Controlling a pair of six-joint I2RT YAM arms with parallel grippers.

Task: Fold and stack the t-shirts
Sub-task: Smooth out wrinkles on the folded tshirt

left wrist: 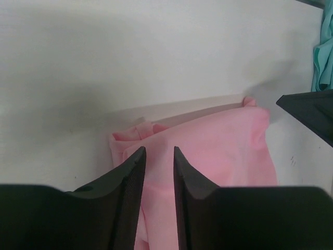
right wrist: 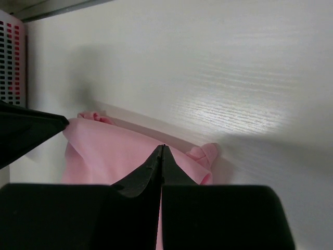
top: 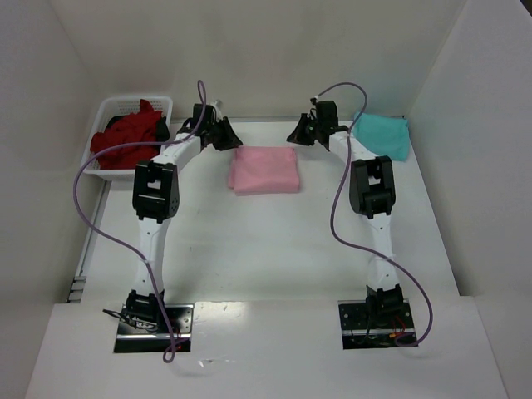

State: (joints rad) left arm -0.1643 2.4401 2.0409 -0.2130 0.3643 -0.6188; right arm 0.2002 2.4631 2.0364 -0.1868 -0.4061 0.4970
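A light pink t-shirt [top: 266, 169] lies folded into a rectangle at the back middle of the table. It also shows in the left wrist view [left wrist: 218, 146] and the right wrist view [right wrist: 109, 151]. My left gripper [top: 226, 133] [left wrist: 159, 151] hovers over the shirt's back left corner, jaws a little apart, nothing between them. My right gripper [top: 301, 133] [right wrist: 162, 147] is shut and empty above the back right corner. A teal t-shirt [top: 384, 133] lies folded at the back right. Dark red t-shirts [top: 129, 137] are heaped in the basket.
A white lattice basket [top: 108, 108] stands at the back left, and its wall shows in the right wrist view [right wrist: 10, 57]. White walls enclose the table at the back and both sides. The teal shirt's edge shows in the left wrist view [left wrist: 323, 57].
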